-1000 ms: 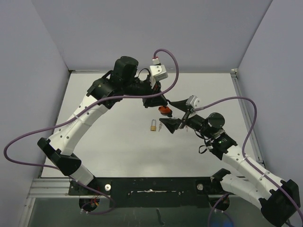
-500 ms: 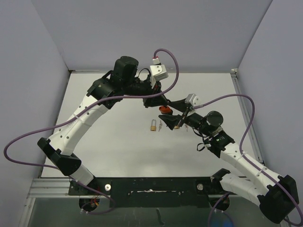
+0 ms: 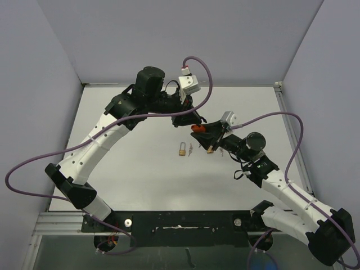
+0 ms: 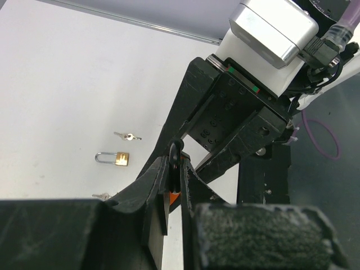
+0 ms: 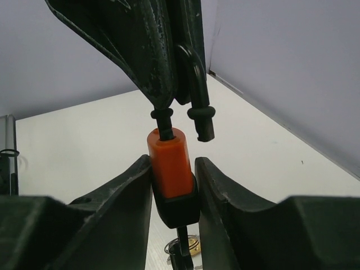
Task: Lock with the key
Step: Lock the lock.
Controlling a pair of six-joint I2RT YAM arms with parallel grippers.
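The lock (image 5: 170, 163) is an orange padlock with a black base, held up above the table. Its black shackle (image 5: 194, 73) is sprung open, the free end clear of the body. My left gripper (image 4: 175, 163) is shut on the shackle (image 4: 175, 153) from above. My right gripper (image 5: 173, 185) has its jaws against both sides of the lock's body. A key (image 5: 183, 250) with a ring hangs from the lock's underside. From the top view the lock (image 3: 196, 129) shows between the left gripper (image 3: 191, 121) and the right gripper (image 3: 201, 134).
A small brass padlock (image 3: 182, 149) lies on the white table with loose keys (image 3: 190, 149) beside it, just below the held lock. The left wrist view shows this brass padlock (image 4: 114, 158) and keys (image 4: 128, 136). Grey walls stand around the table.
My right gripper has stayed at the orange lock and its jaws have closed from wide open onto the body. The left arm has held still.
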